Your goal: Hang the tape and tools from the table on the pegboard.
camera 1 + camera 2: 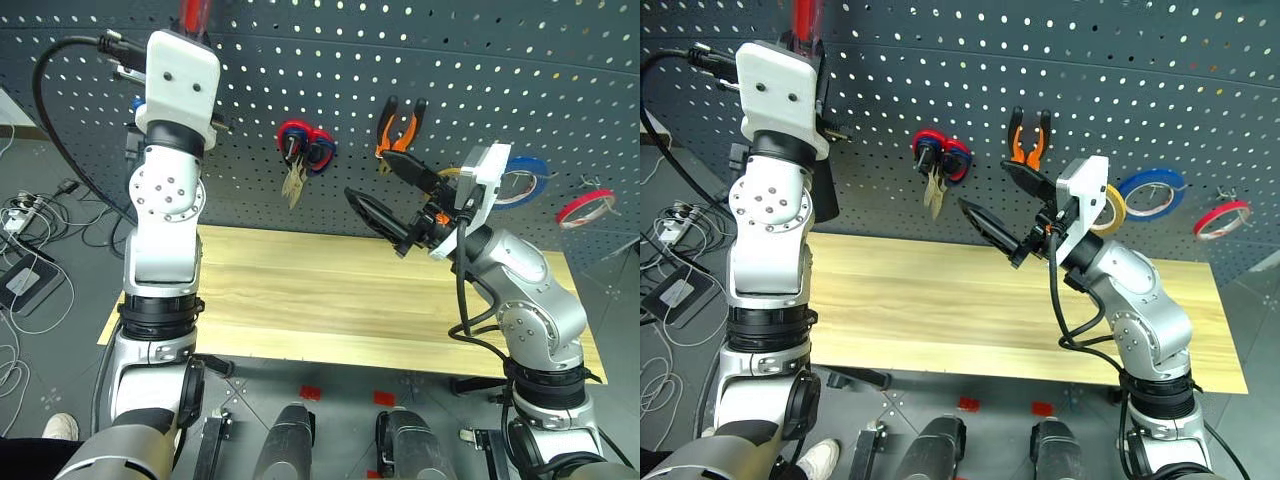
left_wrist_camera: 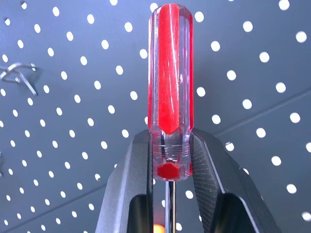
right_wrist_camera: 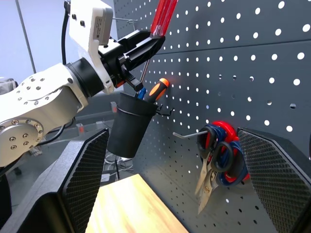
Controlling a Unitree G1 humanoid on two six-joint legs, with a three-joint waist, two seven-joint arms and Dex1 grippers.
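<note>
My black left gripper (image 2: 167,160) clamps a clear, red-cored screwdriver (image 2: 170,73) before the dark grey, white-dotted pegboard (image 2: 252,63); the table (image 1: 320,290) is pale wood.

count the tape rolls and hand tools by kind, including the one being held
tape rolls: 3 (tan, blue, red)
screwdrivers: 3 (red in the left gripper, orange and blue in the cup)
scissors: 2 (red, dark)
pliers: 1
total: 9
</note>
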